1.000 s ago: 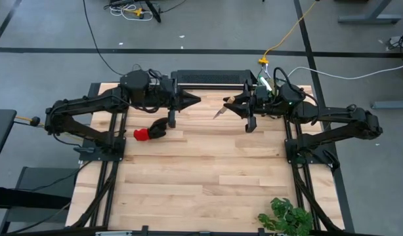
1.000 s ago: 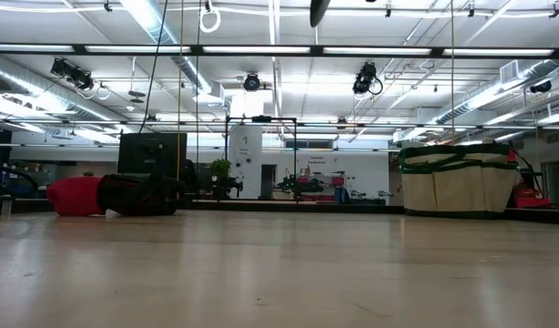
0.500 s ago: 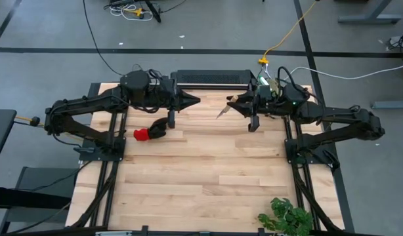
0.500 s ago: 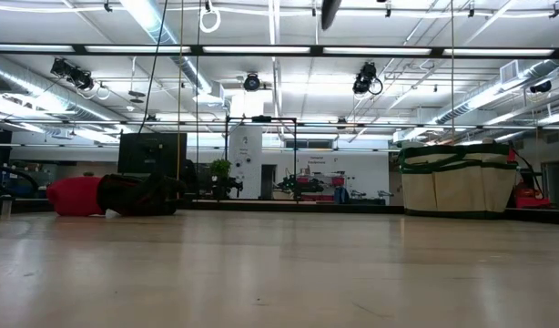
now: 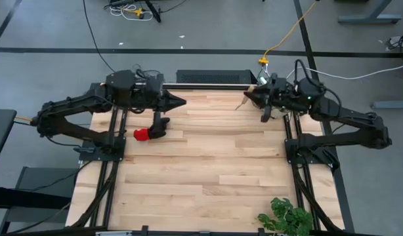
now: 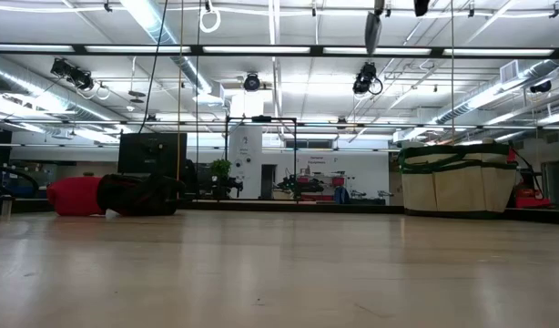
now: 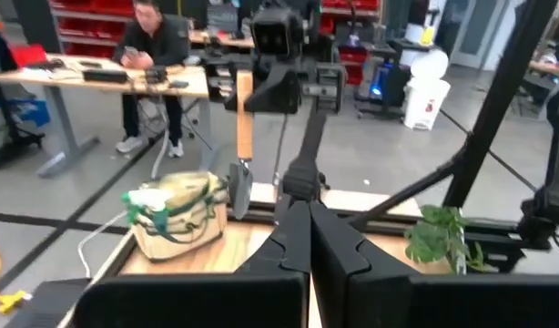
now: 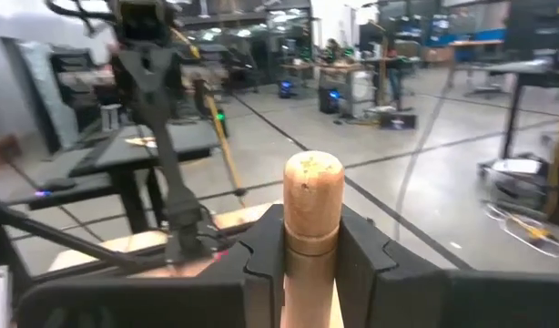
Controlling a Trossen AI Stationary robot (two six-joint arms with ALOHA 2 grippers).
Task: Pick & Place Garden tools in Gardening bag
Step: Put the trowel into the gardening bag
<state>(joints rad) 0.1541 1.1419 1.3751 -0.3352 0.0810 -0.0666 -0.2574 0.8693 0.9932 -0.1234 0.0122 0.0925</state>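
My right gripper (image 5: 249,98) is shut on the wooden-handled silver trowel (image 7: 243,137), high above the table's far right part. In the left wrist view the trowel is beside the beige gardening bag (image 7: 175,217). The bag stands on the table (image 6: 457,179) with a green spray bottle (image 7: 150,199) in its top. The red-and-black glove (image 5: 149,131) lies flat on the table's left part and shows in the low view (image 6: 116,194). My left gripper (image 5: 180,101) is shut and empty, above the far left part. Rake and shears are out of view. My right gripper pinches the trowel's wooden handle (image 8: 312,239) between its two fingers, just below the handle's rounded free end (image 8: 313,173), which sticks out past the fingertips. The trowel is lifted clear of the table, handle up, and its silver blade (image 7: 240,187) hangs below.
A leafy green plant (image 5: 287,216) sits at the table's near right corner. A person sits at a desk (image 7: 152,41) in the room beyond. Cables run on the floor behind the table's far edge.
My right gripper has carried the trowel toward the table's right and far edges, toward the bag, still high above the table. My left gripper has drawn back toward the table's left edge, still shut. The glove and bag have not moved.
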